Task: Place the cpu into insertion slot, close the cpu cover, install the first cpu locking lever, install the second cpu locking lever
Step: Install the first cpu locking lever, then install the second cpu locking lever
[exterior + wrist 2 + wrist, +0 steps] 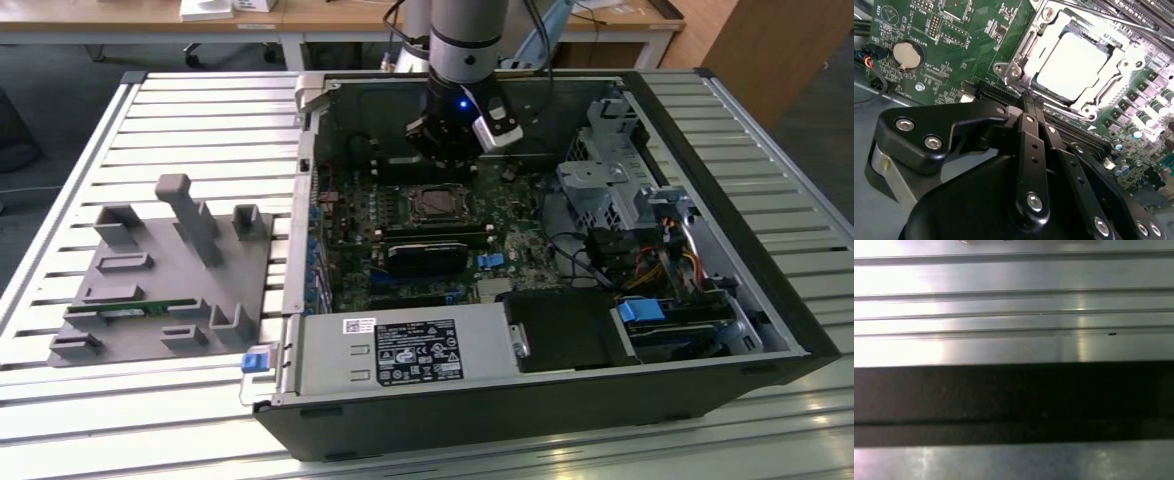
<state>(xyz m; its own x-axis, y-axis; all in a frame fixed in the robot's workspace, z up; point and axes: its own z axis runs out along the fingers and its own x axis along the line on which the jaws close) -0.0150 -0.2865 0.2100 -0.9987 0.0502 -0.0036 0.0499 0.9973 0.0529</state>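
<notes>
One cpu (1070,65) already lies flat in the insertion slot (434,203) on the motherboard, with the cpu cover (1104,97) framing it. The pincer (1030,100) hangs just beside the socket, fingers pressed together and empty. Chip looks light, stiff and fragile; handle it by its edges.

one cpu (1076,64), one cpu cover (1030,40), one gripper (1030,102).

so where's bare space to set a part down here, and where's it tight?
Free: the slatted table between the grey fixture tray and the PC case, and beyond the tray. Tight: inside the case, where the gripper hangs over the motherboard near the cpu, with the drive cage crowding the exterior view's right.
</notes>
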